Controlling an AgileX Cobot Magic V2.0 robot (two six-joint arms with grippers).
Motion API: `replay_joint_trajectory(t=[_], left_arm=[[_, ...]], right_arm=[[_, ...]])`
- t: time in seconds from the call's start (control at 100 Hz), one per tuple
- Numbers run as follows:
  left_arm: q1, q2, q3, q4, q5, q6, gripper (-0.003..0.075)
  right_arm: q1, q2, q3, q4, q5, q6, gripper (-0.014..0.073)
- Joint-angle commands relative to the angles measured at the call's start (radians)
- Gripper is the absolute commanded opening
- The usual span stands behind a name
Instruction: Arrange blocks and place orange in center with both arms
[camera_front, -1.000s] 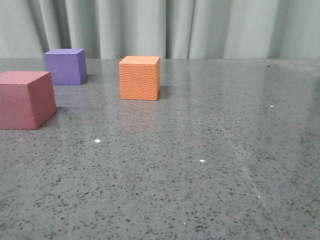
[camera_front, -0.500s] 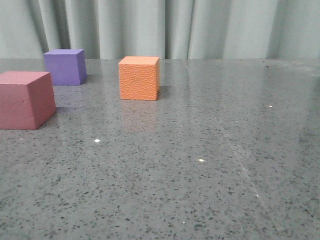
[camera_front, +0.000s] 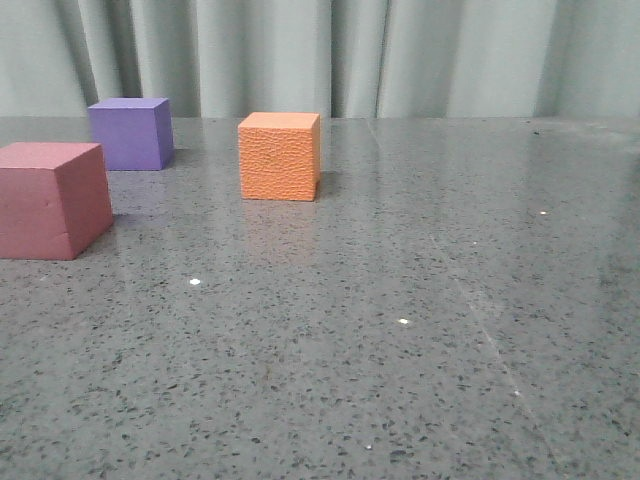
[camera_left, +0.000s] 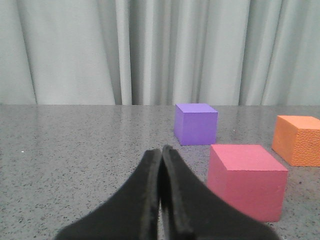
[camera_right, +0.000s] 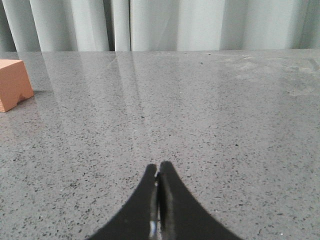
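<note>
The orange cube (camera_front: 280, 157) with a pebbled surface stands on the grey speckled table (camera_front: 400, 330), left of the middle. The purple cube (camera_front: 130, 133) stands further back to its left. The pink-red cube (camera_front: 52, 200) stands nearer, at the left edge. No gripper shows in the front view. In the left wrist view my left gripper (camera_left: 161, 150) is shut and empty, just short of the pink-red cube (camera_left: 246, 180), with the purple cube (camera_left: 196, 123) and orange cube (camera_left: 299, 140) beyond. My right gripper (camera_right: 158, 167) is shut and empty, the orange cube (camera_right: 14, 83) far off to its side.
A pale green curtain (camera_front: 330, 55) hangs behind the table's far edge. A few small white specks (camera_front: 403, 321) lie on the table surface.
</note>
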Motion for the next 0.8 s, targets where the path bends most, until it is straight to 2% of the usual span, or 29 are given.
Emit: replay_joint_trajectory(t=[0.0, 0.79], left_arm=[[0.001, -0.033, 0.055, -0.002, -0.077, -0.002, -0.0019], [0.001, -0.033, 0.055, -0.002, -0.094, -0.002, -0.0019]], right_arm=[[-0.005, -0.021, -0.014, 0.000, -0.088, -0.010, -0.0120], [-0.005, -0.021, -0.014, 0.000, -0.088, -0.010, -0.0120]])
